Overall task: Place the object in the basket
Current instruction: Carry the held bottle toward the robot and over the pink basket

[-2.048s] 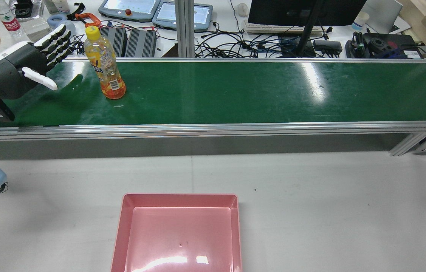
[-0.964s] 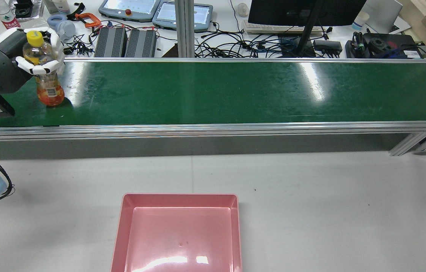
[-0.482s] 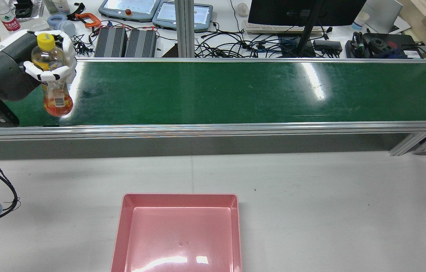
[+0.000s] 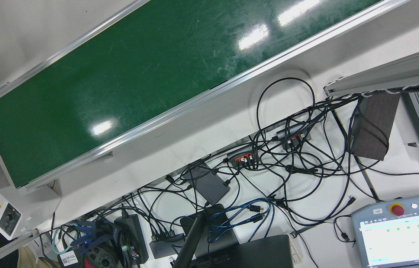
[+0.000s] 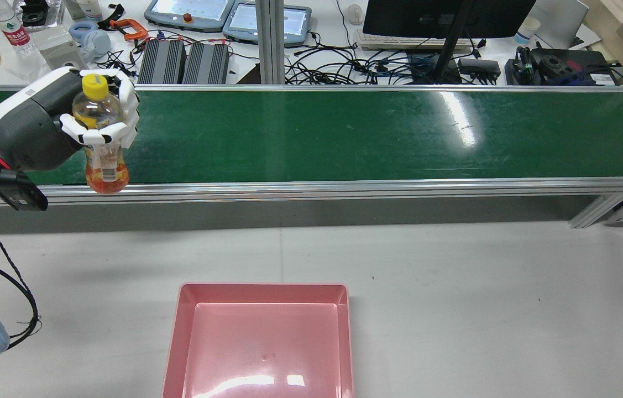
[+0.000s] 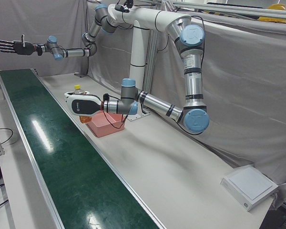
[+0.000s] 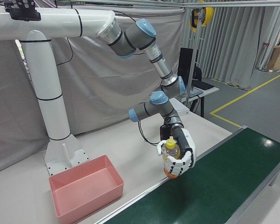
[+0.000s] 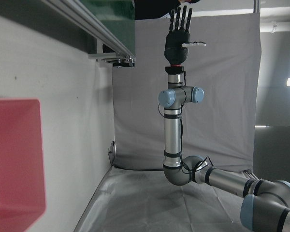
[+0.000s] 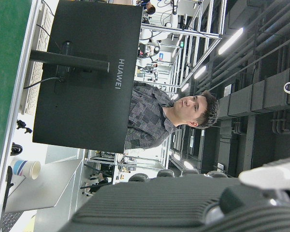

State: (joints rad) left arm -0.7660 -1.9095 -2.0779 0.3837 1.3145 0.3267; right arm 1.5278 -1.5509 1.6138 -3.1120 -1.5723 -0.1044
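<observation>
One left hand [image 5: 98,119] clamped on bottle [image 5: 102,155], belt rail [image 5: 344,188] before pink basket [image 5: 261,342]; right hand [image 6: 8,46] spread.

So the clear plastic bottle with a yellow cap and orange drink in its lower part [image 5: 102,146] sits upright, up off the green conveyor belt [image 5: 344,135], hanging over the belt's near aluminium rail at its left end in the rear view. White fingers [image 5: 95,135] wrap its upper body. The shallow pink rectangular plastic basket [image 5: 260,342] lies empty on the grey table, well apart from the belt, on its near side.
</observation>
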